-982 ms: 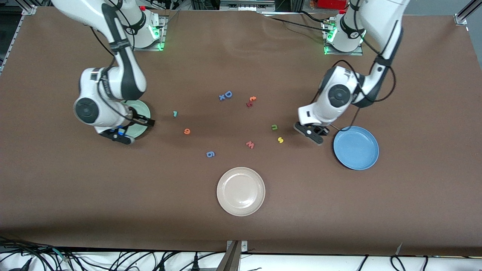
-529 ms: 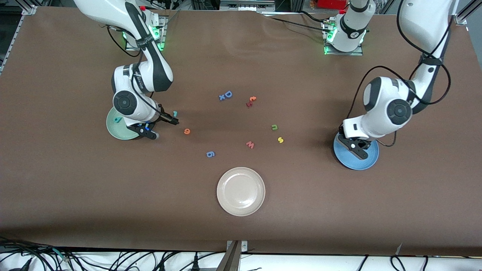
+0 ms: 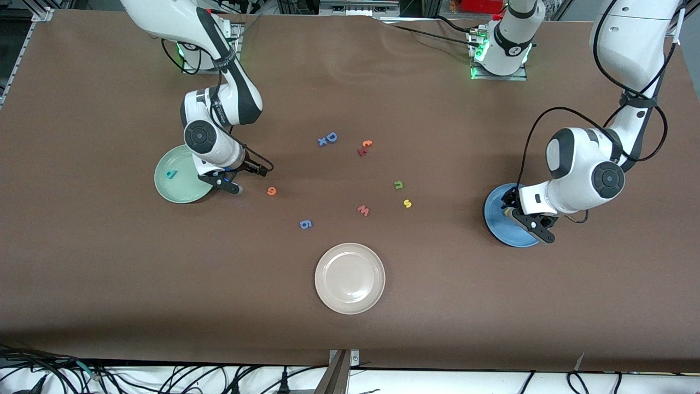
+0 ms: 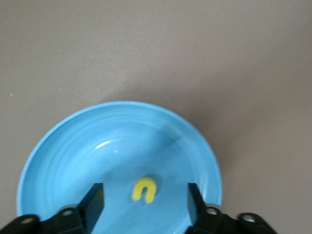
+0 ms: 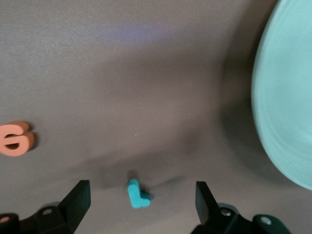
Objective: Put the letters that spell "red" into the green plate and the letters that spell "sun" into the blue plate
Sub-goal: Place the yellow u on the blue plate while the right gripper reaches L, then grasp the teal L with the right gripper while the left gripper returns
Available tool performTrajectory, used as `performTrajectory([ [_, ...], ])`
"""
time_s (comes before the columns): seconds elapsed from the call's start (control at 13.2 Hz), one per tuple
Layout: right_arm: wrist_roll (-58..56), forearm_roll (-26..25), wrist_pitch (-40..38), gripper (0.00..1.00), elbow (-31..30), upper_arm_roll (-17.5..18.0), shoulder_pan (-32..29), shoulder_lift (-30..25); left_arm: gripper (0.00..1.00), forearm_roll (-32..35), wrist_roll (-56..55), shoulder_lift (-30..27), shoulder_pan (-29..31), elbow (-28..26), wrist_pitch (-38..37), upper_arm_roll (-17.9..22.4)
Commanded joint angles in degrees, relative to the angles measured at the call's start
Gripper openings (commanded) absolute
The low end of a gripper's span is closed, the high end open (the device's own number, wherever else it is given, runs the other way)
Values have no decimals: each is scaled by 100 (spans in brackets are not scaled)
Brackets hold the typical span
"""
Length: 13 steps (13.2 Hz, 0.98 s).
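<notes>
Yellow "u" [image 4: 145, 189] lies in the blue plate [image 4: 63, 146] beneath the left gripper's [image 4: 145, 207] released jaws, while the right gripper [image 5: 139, 197], jaws spread, hovers over the teal "r" [image 5: 137, 193] on the bench [image 3: 437, 301]

You have open tabletop [image 3: 437, 284] around the beige plate [image 3: 350, 278] nearest the front camera. Mid-table, the scattered letters — orange "e" [image 3: 271, 191], blue "g" [image 3: 306, 224], red "w" [image 3: 363, 210], green "n" [image 3: 398, 185], yellow "s" [image 3: 407, 203] — lie apart, with passable gaps between them.

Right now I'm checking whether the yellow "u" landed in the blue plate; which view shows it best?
The left wrist view: the yellow "u" lies in the blue plate, between the left gripper's open fingers. The front view hides most of it; the right wrist view misses it.
</notes>
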Motion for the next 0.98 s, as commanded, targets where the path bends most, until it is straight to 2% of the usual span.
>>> performTrajectory([
  [0.0,60,54,304,94,-210,95,-24,-24,100,-231,-971,31,-99,149,-119,-68],
  [0.15,77,45,313,81,-210,104,-24,-6,100,-231,-2183,5,-389,158,-128,-103],
  [0.38,252,54,313,71,-210,208,-24,-6,100,-231,-3686,5,-793,166,-128,-121],
  [0.53,279,54,313,60,-210,236,-24,-6,100,-231,-5091,5,-1196,175,-128,-165],
  [0.68,279,54,322,46,-210,236,-24,-6,100,-196,-6402,57,-1706,306,-128,-165],
  [0.91,271,54,313,14,-210,236,-24,-6,100,-222,-7871,295,-2102,623,-119,-174],
])
